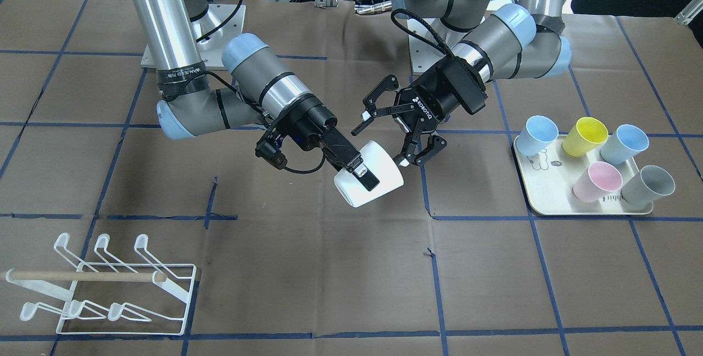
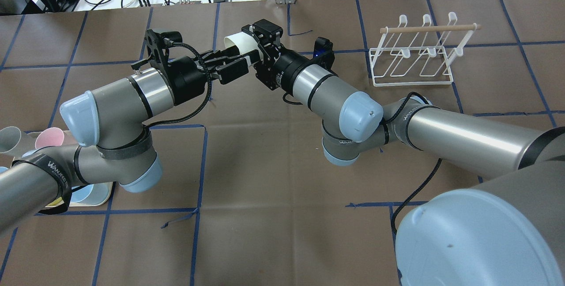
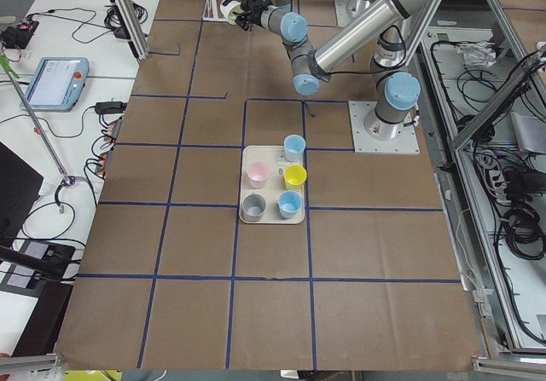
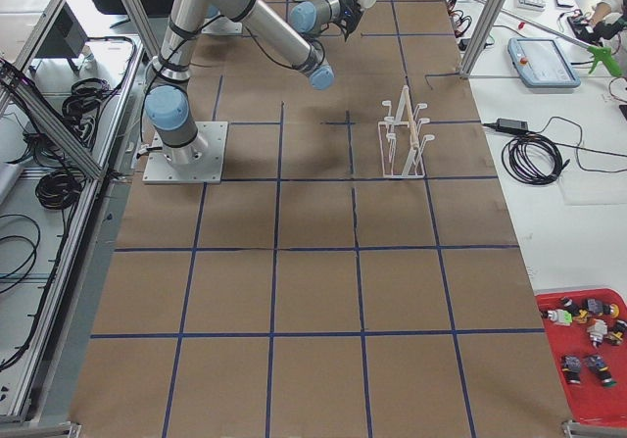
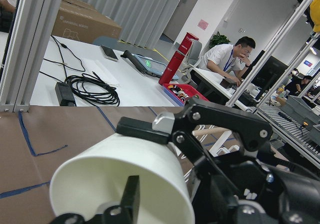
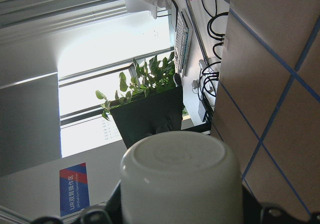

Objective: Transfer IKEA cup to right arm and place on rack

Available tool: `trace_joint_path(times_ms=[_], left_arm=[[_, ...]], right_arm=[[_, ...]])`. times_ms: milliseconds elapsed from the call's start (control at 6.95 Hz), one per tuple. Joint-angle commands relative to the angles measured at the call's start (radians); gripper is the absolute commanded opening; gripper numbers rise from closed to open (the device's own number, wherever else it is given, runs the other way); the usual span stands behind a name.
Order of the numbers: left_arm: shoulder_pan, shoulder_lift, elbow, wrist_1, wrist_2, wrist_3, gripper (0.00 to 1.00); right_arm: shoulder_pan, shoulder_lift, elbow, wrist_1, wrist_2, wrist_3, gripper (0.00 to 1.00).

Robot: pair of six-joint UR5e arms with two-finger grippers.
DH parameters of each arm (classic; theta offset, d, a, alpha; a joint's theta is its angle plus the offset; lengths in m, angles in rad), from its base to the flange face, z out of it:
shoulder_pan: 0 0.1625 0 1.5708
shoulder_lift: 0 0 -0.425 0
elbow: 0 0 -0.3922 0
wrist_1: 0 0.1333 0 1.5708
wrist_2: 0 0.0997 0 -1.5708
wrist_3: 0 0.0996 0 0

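One white cup (image 1: pixel 384 172) is up off the table (image 1: pixel 307 268) near the middle, lying on its side between the two grippers. The right gripper (image 1: pixel 360 173) comes at it from about 10 o'clock and its jaws are clamped across the cup's body, one finger (image 1: pixel 367 178) lying flat along the wall. The left gripper (image 1: pixel 380 145) sits at about 1 o'clock from the cup with its jaws spread wide, gripping nothing. The left wrist view shows the open mouth facing that side, with one black finger in front of it, though I can't tell if it touches the rim.

The rack (image 1: pixel 174 289) stands well away, around 8 o'clock in the front view: six looped prongs, one wooden dowel (image 1: pixel 82 276), no cup on it.

Over at 3 o'clock is one cream tray (image 1: pixel 549 191) with five cups on it – two pale blue (image 1: pixel 535 135) (image 1: pixel 623 144), one yellow (image 1: pixel 585 136), one pink (image 1: pixel 596 181) and one grey (image 1: pixel 648 185).
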Motion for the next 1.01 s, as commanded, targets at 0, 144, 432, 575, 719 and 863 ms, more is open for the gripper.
trace_joint_path(times_ms=[0,144,432,575,719,863], left_arm=[[0.011,0.026,-0.026,-0.002,0.028,-0.006,0.99],[0.012,0.095,-0.083,-0.042,0.063,-0.009,0.99],[0.076,0.233,-0.15,-0.186,0.088,0.0,0.99],[0.103,0.281,-0.17,-0.247,0.093,0.008,0.99],[0.147,0.307,-0.167,-0.318,0.105,0.008,0.99],[0.178,0.319,-0.157,-0.364,0.137,0.008,0.99]], right_arm=[[0.0,0.0,0.0,0.002,0.002,0.0,0.55],[0.0,0.0,0.0,0.005,0.005,-0.003,0.48],[-0.032,-0.003,-0.014,0.028,0.081,-0.038,0.37],[-0.07,-0.002,-0.016,0.032,0.115,-0.163,0.31],[-0.128,0.001,-0.014,0.099,0.117,-0.422,0.31],[-0.182,-0.003,-0.01,0.126,0.121,-0.636,0.25]])
